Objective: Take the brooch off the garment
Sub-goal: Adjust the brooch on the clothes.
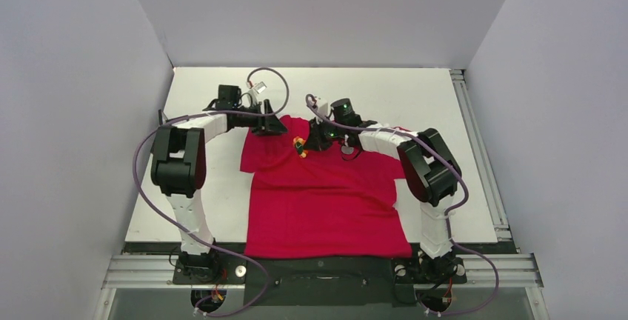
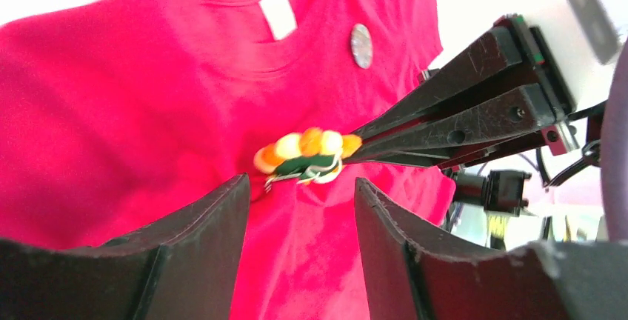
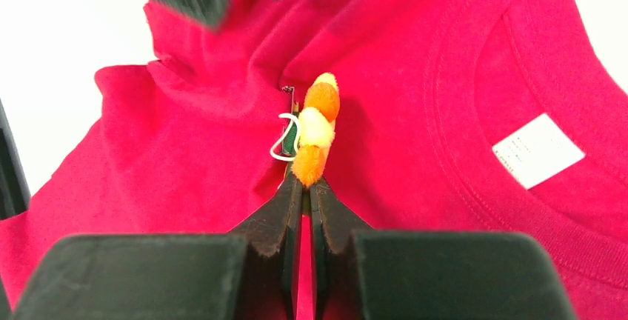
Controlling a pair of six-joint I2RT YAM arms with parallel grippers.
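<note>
The garment [image 1: 326, 201], a bright red T-shirt, lies flat on the white table with its neckline at the far side. The brooch [image 3: 315, 131] is a row of orange and yellow pom-poms on a green back with a wire pin. It sits left of the collar, where the cloth is puckered up toward it. My right gripper [image 3: 305, 181] is shut on the brooch's near orange end. My left gripper [image 2: 301, 179] hovers open just short of the brooch [image 2: 307, 153], with nothing between its fingers. In the top view the brooch [image 1: 299, 146] shows between both grippers.
A white label [image 3: 537, 150] sits inside the neckline. A small round silver disc [image 2: 361, 44] lies on the shirt near the collar. White walls close in the table [image 1: 415, 90] on three sides. A metal rail [image 1: 481, 157] runs along its right edge.
</note>
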